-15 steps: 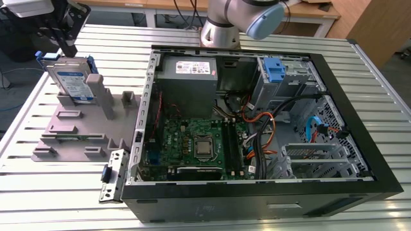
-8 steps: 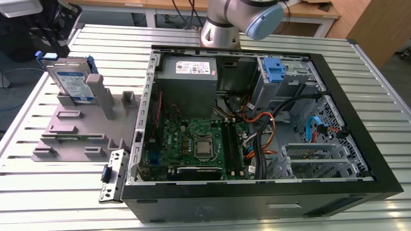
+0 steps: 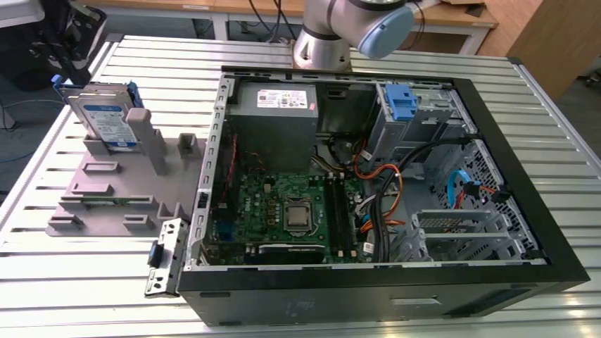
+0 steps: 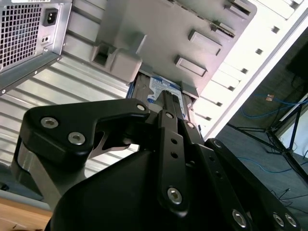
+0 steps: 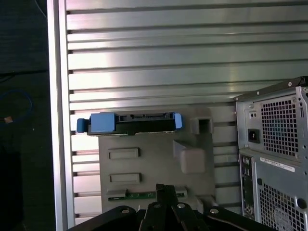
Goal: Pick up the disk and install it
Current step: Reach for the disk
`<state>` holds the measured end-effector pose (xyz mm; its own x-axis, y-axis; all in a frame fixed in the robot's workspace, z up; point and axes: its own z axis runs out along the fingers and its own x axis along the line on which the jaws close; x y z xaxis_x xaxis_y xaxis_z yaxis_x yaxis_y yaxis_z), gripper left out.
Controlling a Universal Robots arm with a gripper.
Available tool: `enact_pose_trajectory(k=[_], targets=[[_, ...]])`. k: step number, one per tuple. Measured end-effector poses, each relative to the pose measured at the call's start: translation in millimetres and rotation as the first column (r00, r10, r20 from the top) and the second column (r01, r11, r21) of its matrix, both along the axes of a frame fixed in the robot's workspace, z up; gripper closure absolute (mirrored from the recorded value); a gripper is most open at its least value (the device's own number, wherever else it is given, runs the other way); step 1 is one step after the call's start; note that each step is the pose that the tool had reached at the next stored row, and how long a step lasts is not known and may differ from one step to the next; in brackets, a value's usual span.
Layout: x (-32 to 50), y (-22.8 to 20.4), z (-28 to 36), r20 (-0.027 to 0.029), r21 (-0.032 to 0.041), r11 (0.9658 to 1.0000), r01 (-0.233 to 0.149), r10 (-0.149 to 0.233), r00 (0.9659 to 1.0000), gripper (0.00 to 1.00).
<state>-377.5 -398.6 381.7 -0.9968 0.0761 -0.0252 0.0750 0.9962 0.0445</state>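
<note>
The disk (image 3: 108,116) stands upright on its edge in a slot at the far end of a grey fixture (image 3: 103,190), toward the exterior view's left. Its white-and-blue label faces the camera, and a blue carrier frame runs round its edges. My gripper (image 3: 80,70) hangs just above the disk's top edge, slightly to its left. In the first wrist view the disk (image 5: 130,122) appears edge-on, beyond my gripper (image 5: 161,190). In the second wrist view the disk (image 4: 161,89) lies just past my gripper (image 4: 168,108). Whether they touch is unclear.
An open computer case (image 3: 526,211) lies on the slatted metal table (image 3: 526,105) right of the fixture. Inside are a motherboard (image 3: 281,211), a grey power-supply box (image 3: 277,105), cables and a drive bay with a blue clip (image 3: 399,102). A small loose bracket (image 3: 165,257) lies by the case's near corner.
</note>
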Motion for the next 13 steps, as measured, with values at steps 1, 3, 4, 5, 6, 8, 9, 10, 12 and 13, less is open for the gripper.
enact_pose_trajectory(k=[1, 3, 4, 5, 6, 8, 9, 10, 12, 13], targets=[[-1.1, 0.5, -0.5, 0.0, 0.0, 1.0, 0.0, 0.0, 1.0, 0.89], [-3.6, 2.3, -1.6, -0.0001, -0.0001, 1.0, 0.0, 0.0, 1.0, 0.89], [-4.7, 3.4, -2.0, -0.0002, -0.0001, 1.0, 0.0, 0.0, 1.0, 0.89], [-5.7, 4.7, -2.6, -0.0002, -0.0001, 1.0, 0.0, 0.0, 1.0, 0.89], [-6.7, 6.4, -3.2, -0.0002, -0.0001, 1.0, 0.0, 0.0, 1.0, 0.89], [-8.3, 10.4, -4.3, -0.0001, -0.0001, 1.0, 0.0, 0.0, 1.0, 0.89], [-9.1, 12.5, -4.7, -0.0002, -0.0001, 1.0, 0.0, 0.0, 1.0, 0.89], [-9.8, 14.6, -5.2, -0.0002, -0.0001, 1.0, 0.0, 0.0, 1.0, 0.89], [-11.0, 18.9, -6.4, -0.0001, -0.0001, 1.0, 0.0, 0.0, 1.0, 0.89], [-11.6, 20.8, -7.0, -0.0001, -0.0001, 1.0, 0.0, 0.0, 1.0, 0.89]])
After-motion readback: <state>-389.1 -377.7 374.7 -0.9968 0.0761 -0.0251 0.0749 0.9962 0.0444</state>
